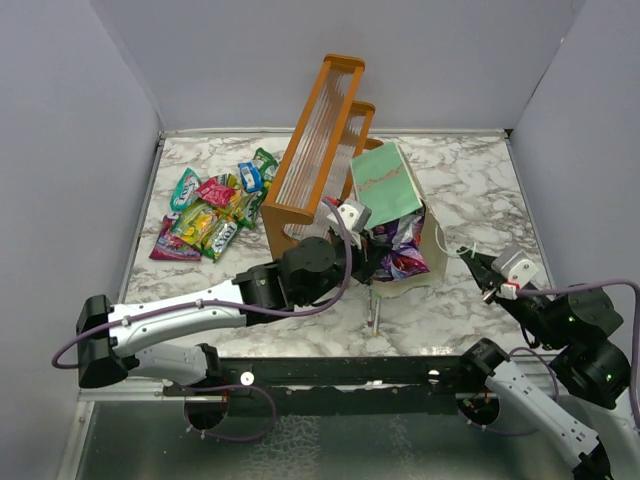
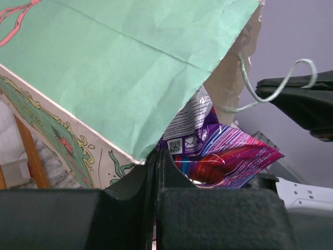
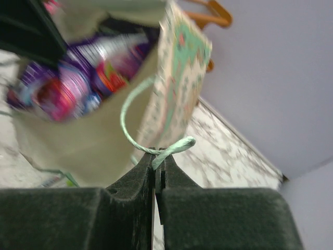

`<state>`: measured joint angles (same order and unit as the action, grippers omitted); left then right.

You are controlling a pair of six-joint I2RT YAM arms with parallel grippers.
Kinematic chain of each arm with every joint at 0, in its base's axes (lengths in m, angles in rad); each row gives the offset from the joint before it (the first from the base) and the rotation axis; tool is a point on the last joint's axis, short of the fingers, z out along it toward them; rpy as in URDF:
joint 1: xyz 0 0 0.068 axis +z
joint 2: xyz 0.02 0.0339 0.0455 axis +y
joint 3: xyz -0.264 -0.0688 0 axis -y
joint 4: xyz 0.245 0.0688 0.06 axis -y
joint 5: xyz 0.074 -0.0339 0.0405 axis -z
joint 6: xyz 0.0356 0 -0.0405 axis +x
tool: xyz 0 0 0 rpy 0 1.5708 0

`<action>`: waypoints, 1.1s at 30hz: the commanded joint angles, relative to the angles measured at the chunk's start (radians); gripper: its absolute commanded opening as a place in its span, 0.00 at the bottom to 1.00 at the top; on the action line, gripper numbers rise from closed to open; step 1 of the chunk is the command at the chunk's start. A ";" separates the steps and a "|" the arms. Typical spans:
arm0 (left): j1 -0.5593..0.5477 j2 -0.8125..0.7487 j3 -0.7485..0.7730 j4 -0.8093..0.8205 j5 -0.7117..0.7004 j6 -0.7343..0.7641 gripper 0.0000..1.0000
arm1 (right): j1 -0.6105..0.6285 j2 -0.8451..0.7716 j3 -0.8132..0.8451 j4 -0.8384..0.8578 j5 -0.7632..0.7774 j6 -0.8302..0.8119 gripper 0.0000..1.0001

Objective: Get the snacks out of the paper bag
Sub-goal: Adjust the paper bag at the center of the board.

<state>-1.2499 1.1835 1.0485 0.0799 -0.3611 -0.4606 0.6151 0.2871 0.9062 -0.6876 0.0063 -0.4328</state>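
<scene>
I count one paper bag (image 1: 385, 180), one purple snack (image 1: 405, 238) inside, and roughly eight packets (image 1: 205, 215) on the bench (image 1: 470, 180). Left jaws closed; right jaws pinching its cord handle (image 3: 124, 112).

The top external view looks down from above and behind the arm bases, far enough to hold the whole table (image 1: 470, 180) and the paper bag (image 1: 385, 180). The left wrist view looks forward from just behind the jaws of the left gripper (image 2: 157, 156), the bag's green face close above their tips; the right wrist view looks likewise past the right gripper (image 3: 156, 162), cord handle (image 3: 130, 117) at the tips, the bag's mouth just beyond. All three share the bag and its purple packet (image 2: 223, 156)
</scene>
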 commanded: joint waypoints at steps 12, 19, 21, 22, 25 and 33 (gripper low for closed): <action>-0.008 -0.054 -0.085 0.158 0.309 0.158 0.00 | 0.003 0.210 0.091 0.215 0.272 0.243 0.02; -0.006 -0.198 -0.035 0.032 0.165 0.236 0.00 | 0.003 0.174 0.026 0.172 0.244 0.274 0.02; -0.006 -0.205 0.018 -0.020 0.097 0.250 0.00 | 0.003 0.167 0.013 0.179 0.254 0.313 0.02; -0.006 -0.205 0.048 -0.046 0.060 0.268 0.00 | 0.003 0.171 0.014 0.182 0.262 0.333 0.02; -0.006 -0.190 0.136 -0.123 -0.082 0.341 0.00 | 0.003 0.205 0.039 0.195 0.296 0.370 0.02; 0.134 -0.134 0.337 -0.141 -0.392 0.583 0.00 | 0.003 0.378 0.159 0.289 0.427 0.476 0.02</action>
<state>-1.2076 1.0428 1.2892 -0.0895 -0.5739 -0.0311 0.6155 0.5941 0.9924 -0.4942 0.3367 -0.0387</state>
